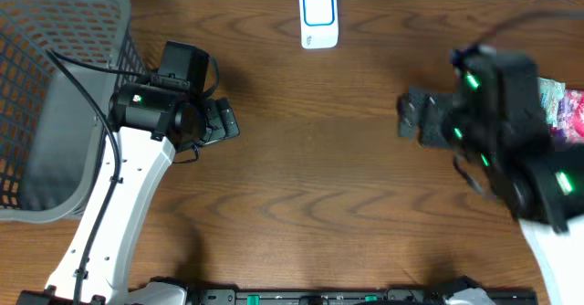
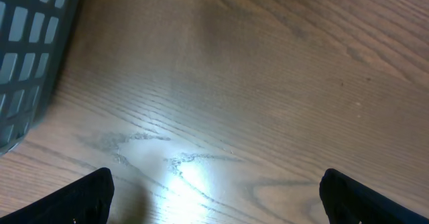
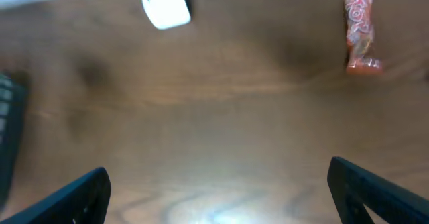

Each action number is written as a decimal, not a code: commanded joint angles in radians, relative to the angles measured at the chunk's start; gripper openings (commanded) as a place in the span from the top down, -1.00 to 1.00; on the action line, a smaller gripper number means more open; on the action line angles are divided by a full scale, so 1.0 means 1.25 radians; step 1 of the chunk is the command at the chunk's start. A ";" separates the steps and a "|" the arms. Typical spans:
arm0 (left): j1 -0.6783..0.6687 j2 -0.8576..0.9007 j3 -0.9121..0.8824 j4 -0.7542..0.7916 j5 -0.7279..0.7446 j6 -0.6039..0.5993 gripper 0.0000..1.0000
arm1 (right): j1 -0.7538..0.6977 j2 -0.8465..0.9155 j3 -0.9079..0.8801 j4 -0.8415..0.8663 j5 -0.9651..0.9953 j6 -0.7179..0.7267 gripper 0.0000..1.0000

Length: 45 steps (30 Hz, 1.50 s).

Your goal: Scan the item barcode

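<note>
Judging by the layout, nothing is done yet: left claw [image 2: 216,198] and right claw [image 3: 220,194] gape wide, empty (snack packet [image 3: 360,39] lies untouched), and the white scanner [image 1: 318,17] sits unused.

No readable text anywhere; white lettering on the red snack packet [image 3: 360,33] too blurred to read.

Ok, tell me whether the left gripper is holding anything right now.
No, the left gripper stands open in its wrist view, with only the table visible between its jaws.
</note>
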<state>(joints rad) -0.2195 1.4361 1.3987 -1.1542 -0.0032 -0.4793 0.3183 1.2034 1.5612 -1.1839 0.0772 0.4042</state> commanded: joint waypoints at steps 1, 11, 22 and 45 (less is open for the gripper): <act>0.003 -0.004 0.005 -0.004 -0.007 -0.010 -0.96 | -0.001 -0.161 -0.111 0.038 0.034 -0.049 -0.98; 0.003 -0.004 0.005 -0.003 -0.007 -0.010 -0.96 | -0.001 -0.455 -0.379 0.153 0.165 -0.049 -0.98; 0.003 -0.004 0.005 -0.004 -0.007 -0.010 -0.96 | -0.002 -0.466 -0.386 0.168 0.185 -0.049 -0.99; 0.003 -0.004 0.005 -0.004 -0.007 -0.010 -0.96 | -0.002 -0.466 -0.386 -0.051 0.161 -0.049 -0.99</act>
<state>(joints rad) -0.2195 1.4361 1.3983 -1.1549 -0.0032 -0.4793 0.3183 0.6254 1.0832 -1.2316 0.2806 0.3546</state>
